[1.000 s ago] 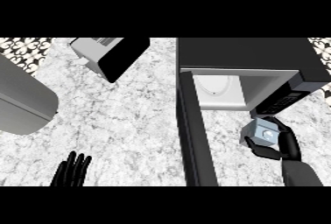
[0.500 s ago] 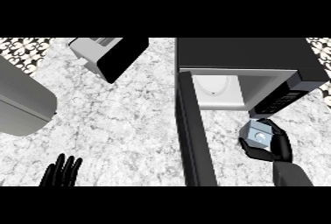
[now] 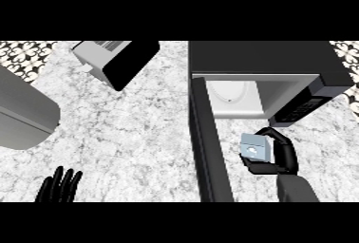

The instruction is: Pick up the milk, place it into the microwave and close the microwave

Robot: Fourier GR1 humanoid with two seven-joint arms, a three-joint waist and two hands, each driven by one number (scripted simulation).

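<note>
A small pale blue milk carton [image 3: 254, 147] is held above the counter, and my right hand [image 3: 275, 156] is curled round it from the right. It hangs just in front of the open microwave [image 3: 270, 64], below the white cavity [image 3: 235, 97]. The microwave door [image 3: 208, 147] swings out toward me, edge-on, directly left of the carton. My left hand [image 3: 60, 186] rests open, fingers up, at the lower left edge of the view.
A toaster [image 3: 116, 59] sits at the back left on the marble counter [image 3: 133, 133]. A large grey rounded object [image 3: 21, 116] occupies the left edge. The microwave's control panel [image 3: 305, 107] is right of the cavity.
My right hand has carried the milk carton leftward, nearer the microwave opening. The left hand has shifted a little to the left and lower.
</note>
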